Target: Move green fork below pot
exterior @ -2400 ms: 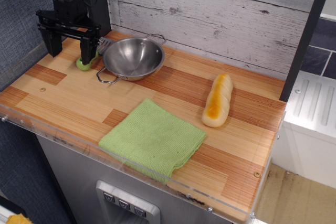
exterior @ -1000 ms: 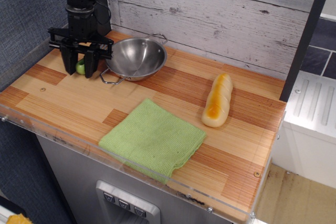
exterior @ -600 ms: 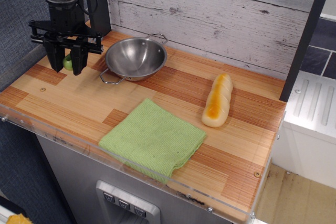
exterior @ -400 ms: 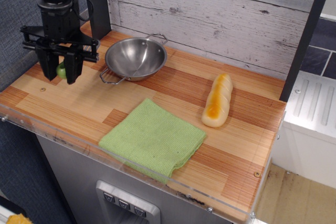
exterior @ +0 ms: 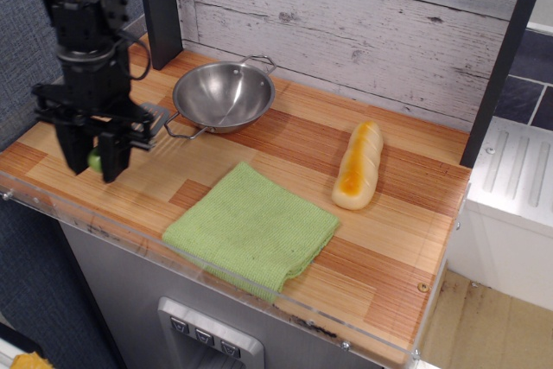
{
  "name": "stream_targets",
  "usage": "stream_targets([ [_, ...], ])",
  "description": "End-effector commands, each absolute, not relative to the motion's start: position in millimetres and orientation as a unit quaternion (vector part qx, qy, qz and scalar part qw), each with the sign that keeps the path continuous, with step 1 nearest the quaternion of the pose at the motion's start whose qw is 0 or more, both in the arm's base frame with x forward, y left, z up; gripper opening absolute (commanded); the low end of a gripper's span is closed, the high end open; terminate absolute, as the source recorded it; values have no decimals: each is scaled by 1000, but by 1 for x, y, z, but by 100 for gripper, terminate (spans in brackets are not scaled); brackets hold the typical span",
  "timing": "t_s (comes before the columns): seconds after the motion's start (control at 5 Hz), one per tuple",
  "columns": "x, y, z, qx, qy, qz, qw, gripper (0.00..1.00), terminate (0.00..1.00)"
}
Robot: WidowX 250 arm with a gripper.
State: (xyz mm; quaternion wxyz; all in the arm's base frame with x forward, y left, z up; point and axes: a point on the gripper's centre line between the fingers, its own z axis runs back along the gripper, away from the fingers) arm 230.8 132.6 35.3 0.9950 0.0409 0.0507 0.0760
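My gripper (exterior: 91,162) is at the front left of the wooden counter, in front of and left of the pot. It is shut on the green fork: a bit of its light-green handle (exterior: 93,160) shows between the fingers, and its grey slotted head (exterior: 151,118) sticks out to the right. The fork is held just above the counter. The pot (exterior: 222,95) is a shiny steel bowl with two wire loop handles; it stands empty at the back left, near the wall.
A light-green square cloth (exterior: 251,227) lies at the front middle. A yellow bread roll (exterior: 358,164) lies to the right. A dark post (exterior: 159,6) stands at the back left. A clear plastic rim (exterior: 199,276) runs along the counter's front edge.
My gripper has carried the fork from beside the pot's left side forward and to the left, toward the counter's front edge. The pot, cloth and roll have not moved.
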Motion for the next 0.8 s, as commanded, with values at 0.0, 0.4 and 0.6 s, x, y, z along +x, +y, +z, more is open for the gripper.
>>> stream_targets([
  [0.0,224,165,34,67,77,18,995,0,0],
  [0.4,217,166,30,65,92,0,994,0,0],
  [0.6,215,163,29,60,96,17,993,100,0],
])
